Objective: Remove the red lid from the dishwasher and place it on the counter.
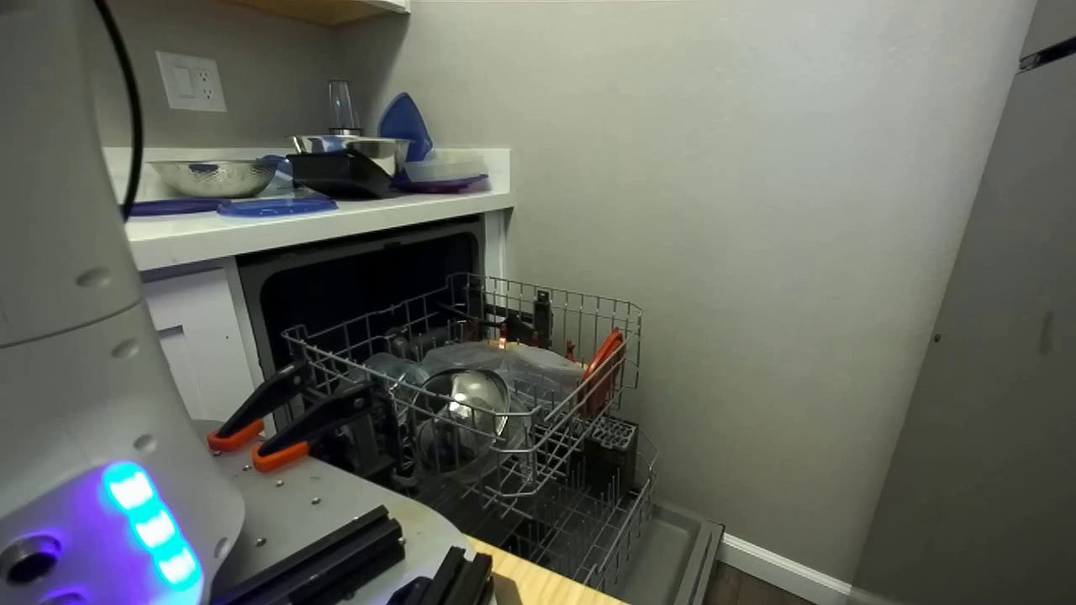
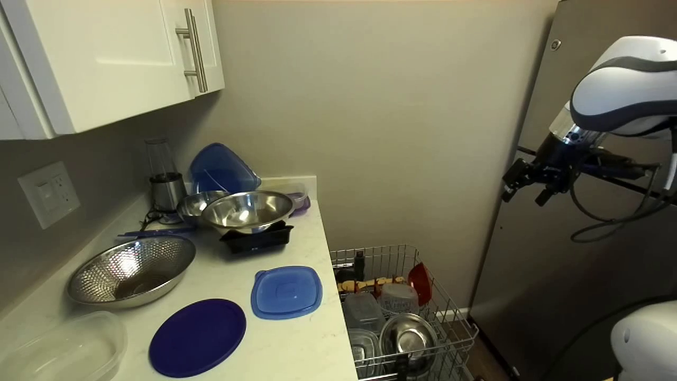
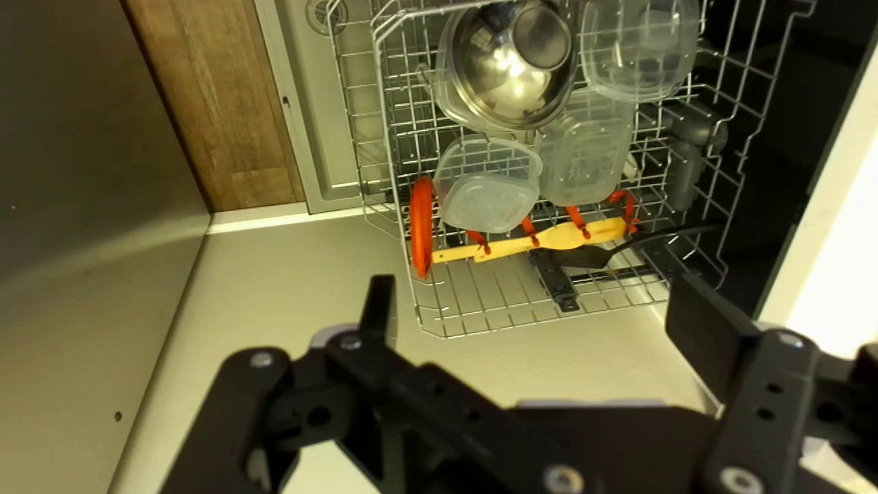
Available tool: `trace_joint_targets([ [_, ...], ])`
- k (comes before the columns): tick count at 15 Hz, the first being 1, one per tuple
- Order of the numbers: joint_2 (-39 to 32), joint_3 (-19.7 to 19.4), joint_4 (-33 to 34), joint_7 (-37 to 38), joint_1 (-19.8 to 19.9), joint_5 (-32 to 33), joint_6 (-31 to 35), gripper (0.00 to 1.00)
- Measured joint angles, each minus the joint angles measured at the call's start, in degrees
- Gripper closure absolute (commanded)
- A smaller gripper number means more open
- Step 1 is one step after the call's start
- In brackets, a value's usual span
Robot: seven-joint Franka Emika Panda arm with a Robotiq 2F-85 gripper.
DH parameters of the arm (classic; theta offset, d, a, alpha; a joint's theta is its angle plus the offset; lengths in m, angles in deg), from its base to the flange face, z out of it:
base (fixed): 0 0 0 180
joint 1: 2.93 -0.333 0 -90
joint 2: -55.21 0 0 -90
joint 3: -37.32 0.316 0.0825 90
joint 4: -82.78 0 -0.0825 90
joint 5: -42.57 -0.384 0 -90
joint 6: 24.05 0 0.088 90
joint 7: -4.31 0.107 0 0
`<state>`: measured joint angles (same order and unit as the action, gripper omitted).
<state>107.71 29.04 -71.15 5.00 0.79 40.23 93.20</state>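
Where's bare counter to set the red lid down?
In an exterior view, the counter is bare below the light-blue lid and right of the round dark-blue lid. Smaller gap: between light-blue lid and colander. Crowded: far corner, with steel bowls, black tray, blender.

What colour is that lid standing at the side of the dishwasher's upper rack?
The lid is bright red-orange; it shows best in the wrist view.
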Motion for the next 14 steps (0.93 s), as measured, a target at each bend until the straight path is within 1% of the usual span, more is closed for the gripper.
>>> trace_joint_targets([
  [3,-8.74,-2.8,0.29,-3.49,0.51,0.81,7.82,0.0],
  [5,-15.27,-3.73,1.14,-5.68,0.25,0.71,11.81,0.0],
  [7,-21.59,-3.88,2.95,-7.13,-0.77,0.21,14.11,0.0],
  [11,-32.98,-3.56,8.02,-9.49,-3.73,-1.63,16.28,0.0],
  [14,-40.24,-2.77,11.69,-11.21,-4.22,-2.76,19.47,0.0],
])
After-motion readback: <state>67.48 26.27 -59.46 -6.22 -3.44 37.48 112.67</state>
